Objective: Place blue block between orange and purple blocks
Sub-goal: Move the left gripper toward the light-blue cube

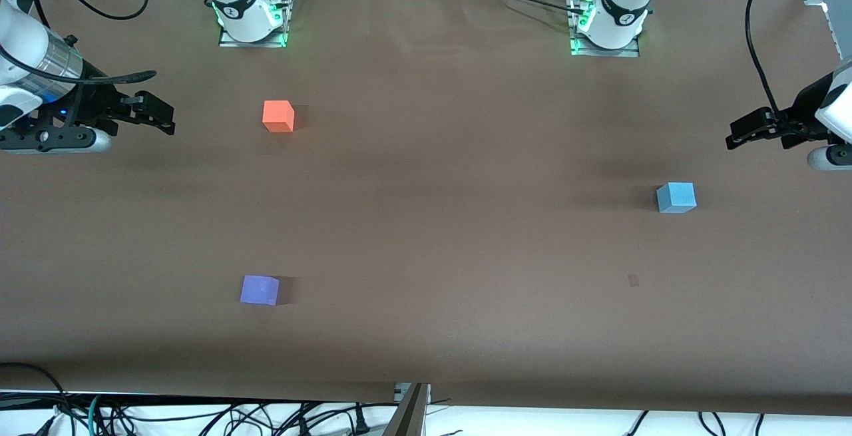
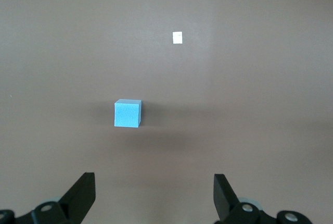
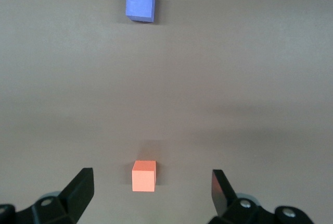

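Observation:
The blue block (image 1: 676, 197) sits on the brown table toward the left arm's end; it shows in the left wrist view (image 2: 127, 113). The orange block (image 1: 278, 116) sits toward the right arm's end, and the purple block (image 1: 259, 289) lies nearer the front camera than it. Both show in the right wrist view, orange (image 3: 144, 175) and purple (image 3: 140, 4). My left gripper (image 1: 732, 138) hangs open and empty in the air at the table's left-arm end, also seen in its wrist view (image 2: 154, 193). My right gripper (image 1: 168, 120) hangs open and empty at the right-arm end (image 3: 152, 190).
A small pale mark (image 1: 633, 281) lies on the table nearer the front camera than the blue block; it shows white in the left wrist view (image 2: 177, 37). The arm bases (image 1: 251, 20) (image 1: 607, 26) stand along the table's back edge.

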`<state>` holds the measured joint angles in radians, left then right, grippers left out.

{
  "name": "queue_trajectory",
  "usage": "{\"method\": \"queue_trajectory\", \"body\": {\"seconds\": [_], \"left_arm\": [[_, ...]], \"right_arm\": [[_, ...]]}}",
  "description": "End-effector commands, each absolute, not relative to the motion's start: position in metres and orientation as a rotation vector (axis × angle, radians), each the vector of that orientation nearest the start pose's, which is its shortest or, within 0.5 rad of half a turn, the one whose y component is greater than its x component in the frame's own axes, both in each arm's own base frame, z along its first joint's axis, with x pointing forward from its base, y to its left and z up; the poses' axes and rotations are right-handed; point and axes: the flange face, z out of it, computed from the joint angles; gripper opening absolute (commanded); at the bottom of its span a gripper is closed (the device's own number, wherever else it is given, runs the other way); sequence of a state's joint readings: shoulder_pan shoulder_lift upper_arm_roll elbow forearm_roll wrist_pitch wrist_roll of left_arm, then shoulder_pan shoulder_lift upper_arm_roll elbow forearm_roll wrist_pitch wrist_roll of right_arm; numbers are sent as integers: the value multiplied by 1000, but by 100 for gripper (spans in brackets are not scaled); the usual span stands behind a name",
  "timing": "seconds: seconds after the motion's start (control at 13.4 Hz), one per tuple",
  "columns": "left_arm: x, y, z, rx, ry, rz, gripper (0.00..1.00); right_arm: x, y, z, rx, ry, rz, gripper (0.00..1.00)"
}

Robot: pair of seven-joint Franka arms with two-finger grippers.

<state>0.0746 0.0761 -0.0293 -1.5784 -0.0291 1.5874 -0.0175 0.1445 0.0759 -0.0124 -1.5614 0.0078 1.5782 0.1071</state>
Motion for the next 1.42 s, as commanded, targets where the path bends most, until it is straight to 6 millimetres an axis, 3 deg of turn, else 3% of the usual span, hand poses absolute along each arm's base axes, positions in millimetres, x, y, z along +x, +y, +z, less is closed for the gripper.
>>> {"method": "queue_trajectory", "body": {"seconds": [0.0, 0.6, 0.89, 1.34], "left_arm": [[579, 26, 584, -3178, -121, 116, 100], [579, 32, 580, -3177, -141, 135, 100], [580, 57, 568, -3177, -192, 185, 100], [583, 66, 551, -3173, -222, 236, 100]], "right_arm": [[568, 77, 583, -3123, -22, 124, 100], [568, 77, 584, -3123, -22, 117, 100], [569, 77, 584, -3122, -22, 114, 100], [569, 76, 584, -3122, -20, 112, 100]]}}
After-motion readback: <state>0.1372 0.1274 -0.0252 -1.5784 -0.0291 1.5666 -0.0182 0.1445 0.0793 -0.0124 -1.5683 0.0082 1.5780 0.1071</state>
